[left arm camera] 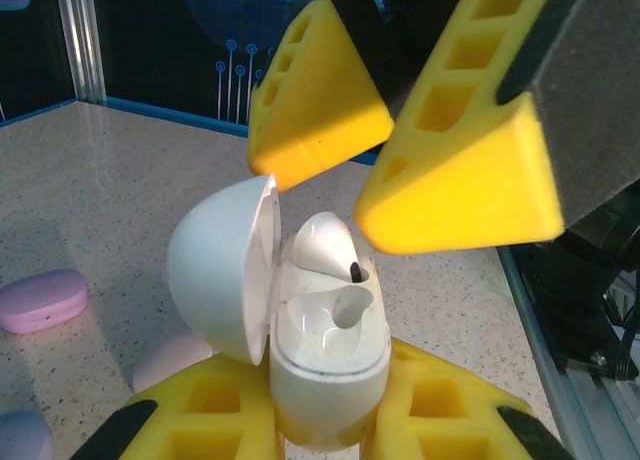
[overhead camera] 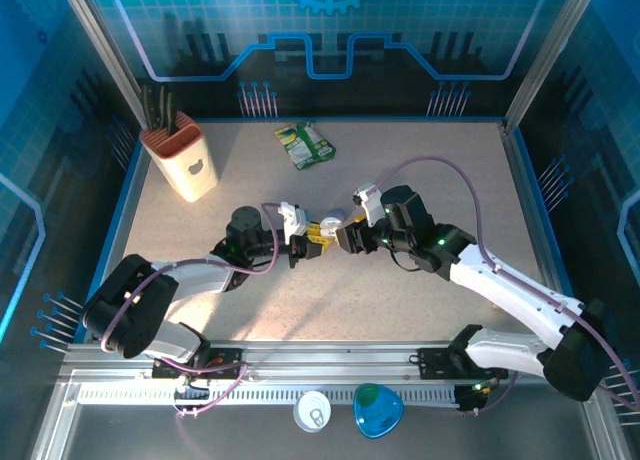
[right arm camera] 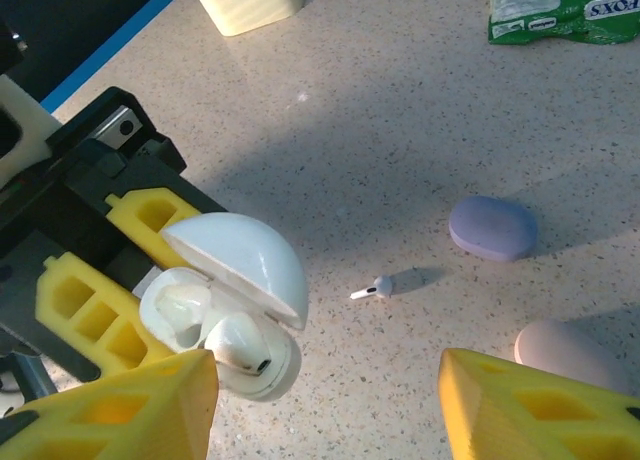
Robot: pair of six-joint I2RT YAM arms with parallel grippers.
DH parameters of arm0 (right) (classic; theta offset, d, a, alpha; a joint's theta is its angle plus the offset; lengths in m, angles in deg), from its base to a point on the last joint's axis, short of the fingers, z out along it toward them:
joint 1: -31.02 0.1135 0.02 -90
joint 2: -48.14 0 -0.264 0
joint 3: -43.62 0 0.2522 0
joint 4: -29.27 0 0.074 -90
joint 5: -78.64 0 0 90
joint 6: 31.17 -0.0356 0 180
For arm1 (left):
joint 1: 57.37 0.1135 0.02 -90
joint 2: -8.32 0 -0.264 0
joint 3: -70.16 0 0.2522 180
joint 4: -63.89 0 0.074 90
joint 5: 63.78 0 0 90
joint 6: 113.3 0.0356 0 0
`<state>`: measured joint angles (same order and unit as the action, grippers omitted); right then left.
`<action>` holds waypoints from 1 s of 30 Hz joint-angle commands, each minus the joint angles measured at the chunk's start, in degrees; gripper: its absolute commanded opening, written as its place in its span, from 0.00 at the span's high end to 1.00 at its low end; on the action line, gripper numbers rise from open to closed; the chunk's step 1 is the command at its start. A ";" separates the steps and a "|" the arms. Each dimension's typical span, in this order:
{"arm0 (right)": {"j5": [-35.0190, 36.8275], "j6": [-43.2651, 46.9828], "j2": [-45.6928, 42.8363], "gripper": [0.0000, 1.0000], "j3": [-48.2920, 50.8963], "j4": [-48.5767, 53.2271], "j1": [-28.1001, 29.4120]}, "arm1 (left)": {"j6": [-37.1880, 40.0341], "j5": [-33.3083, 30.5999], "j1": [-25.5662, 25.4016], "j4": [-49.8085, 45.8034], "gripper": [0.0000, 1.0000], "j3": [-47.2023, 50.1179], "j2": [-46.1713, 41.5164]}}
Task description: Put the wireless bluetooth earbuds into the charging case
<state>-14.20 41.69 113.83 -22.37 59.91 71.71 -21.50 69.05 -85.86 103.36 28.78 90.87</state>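
Note:
My left gripper (left arm camera: 326, 425) is shut on the white charging case (left arm camera: 330, 370), held upright with its lid (left arm camera: 222, 265) swung open to the left. One white earbud (left arm camera: 325, 248) sits tilted in the far slot, and the near slot is bare. Just above the case hangs my right gripper (left arm camera: 345, 185), open, with nothing between its yellow fingers (left arm camera: 470, 170). In the right wrist view the case (right arm camera: 225, 320) lies by the left fingertip of the right gripper (right arm camera: 330, 380). A second white earbud (right arm camera: 372, 290) lies loose on the table. Both grippers meet at mid-table (overhead camera: 322, 238).
A shut purple case (right arm camera: 492, 227) and a pink case (right arm camera: 565, 350) lie on the table beyond the loose earbud. A cream utensil holder (overhead camera: 185, 162) stands back left, a green packet (overhead camera: 305, 145) at the back. A white cup (overhead camera: 312, 412) and a blue dish (overhead camera: 378, 410) sit past the front rail.

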 commanded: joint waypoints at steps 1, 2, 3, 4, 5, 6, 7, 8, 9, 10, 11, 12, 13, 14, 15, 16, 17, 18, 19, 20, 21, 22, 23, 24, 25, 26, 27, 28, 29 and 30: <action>-1.15 -0.85 -3.10 0.39 0.87 -2.73 -1.07 | -2.33 -0.93 1.72 5.25 0.96 1.85 -0.93; -0.98 -1.60 -3.93 0.39 1.48 -3.37 -1.41 | -2.93 -1.01 2.56 6.68 0.96 2.33 -0.68; -0.59 -2.59 -4.86 0.39 2.72 -3.93 -1.86 | -3.80 -1.17 3.69 8.31 0.96 2.87 -0.54; 0.06 -3.80 -5.50 0.40 3.94 -4.52 -2.35 | -4.85 -1.30 4.66 10.28 0.96 3.52 -0.54; 1.13 -5.31 -5.91 0.40 4.85 -5.33 -2.69 | -6.00 -1.82 5.52 12.06 0.96 4.14 -0.80; 2.39 -6.88 -6.01 0.41 5.66 -5.98 -2.97 | -7.02 -2.75 6.32 14.13 0.96 4.81 -1.09; 3.86 -8.48 -5.67 0.41 6.30 -6.23 -3.08 | -7.26 -3.53 7.00 15.02 0.96 5.34 -1.60; 5.33 -10.15 -5.03 0.41 6.50 -6.05 -3.22 | -7.14 -4.20 7.45 15.06 0.96 5.61 -2.29; 6.79 -12.31 -3.72 0.42 6.56 -5.47 -3.24 | -6.93 -4.99 7.81 14.92 0.96 6.00 -3.12; 7.40 -14.32 -1.90 0.42 6.37 -4.72 -3.40 | -6.46 -5.86 8.01 14.58 0.96 6.39 -4.04; 7.47 -16.11 -0.17 0.42 5.88 -3.93 -3.42 | -6.00 -6.57 8.10 14.35 0.96 6.83 -4.94; 7.49 -18.02 1.92 0.43 5.14 -3.01 -3.29 | -5.44 -7.54 8.20 14.10 0.96 7.34 -6.00; 7.44 -19.67 4.41 0.43 4.37 -2.34 -2.97 | -4.90 -8.56 8.19 14.10 0.95 8.00 -7.14; 7.89 -20.78 6.41 0.44 3.65 -2.14 -2.40 | -4.57 -9.33 8.20 14.05 0.95 8.50 -8.21; 9.12 -21.86 8.69 0.44 2.71 -1.91 -1.37 | -4.07 -10.20 8.19 13.95 0.95 9.19 -9.51; 10.51 -22.75 11.18 0.44 2.17 -1.52 -0.38 | -3.70 -10.92 8.19 13.80 0.95 9.78 -10.79; 11.59 -23.29 13.06 0.44 0.04 -0.76 0.43 | -3.56 -11.40 8.20 13.47 0.95 10.20 -12.07; 12.95 -23.62 15.85 0.44 -1.71 0.12 1.39 | -3.84 -11.96 8.19 12.81 0.95 10.45 -13.67; 14.07 -23.77 18.30 0.44 -3.59 1.19 2.27 | -4.66 -12.46 8.19 11.91 0.95 10.65 -15.35; 14.94 -23.76 20.69 0.44 -5.19 2.05 2.94 | -5.17 -13.00 8.19 10.83 0.95 10.63 -17.03; 15.85 -24.02 23.25 0.44 -6.97 2.86 3.65 | -5.64 -13.89 8.11 9.59 0.95 10.79 -18.86; 16.31 -24.07 25.69 0.44 -8.63 3.17 4.31 | -5.99 -15.19 8.07 8.30 0.95 11.00 -20.71; 16.57 -24.23 27.74 0.44 -9.90 3.19 4.76 | -6.02 -16.20 8.04 7.16 0.95 11.16 -22.41; 16.61 -24.42 30.03 0.44 -11.45 3.24 5.24 | -6.06 -17.28 8.06 5.31 0.94 11.35 -24.38; 16.54 -24.19 32.33 0.44 -12.98 3.31 5.80 | -6.07 -18.46 8.08 2.96 0.93 11.37 -26.29; 16.85 -24.16 34.18 0.44 -14.58 3.64 6.24 | -6.15 -19.26 8.06 0.70 0.93 11.13 -28.18; 17.29 -23.97 36.31 0.44 -16.34 4.14 6.73 | -6.25 -20.26 8.06 -1.57 0.93 11.02 -29.96; 17.86 -23.69 38.25 0.45 -17.94 4.65 7.11 | -6.80 -21.75 8.04 -2.87 0.93 11.01 -31.40; 18.33 -23.48 40.03 0.45 -19.38 5.19 7.46 | -7.32 -23.14 8.02 -3.51 0.94 11.15 -32.61; 18.84 -23.21 41.88 0.45 -20.95 5.84 7.74 | -7.54 -24.30 8.10 -4.08 0.94 11.26 -33.76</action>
<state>1.45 18.93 151.68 -39.68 62.52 78.29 -27.27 50.03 -78.10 104.23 39.29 59.81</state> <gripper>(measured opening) 0.555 0.184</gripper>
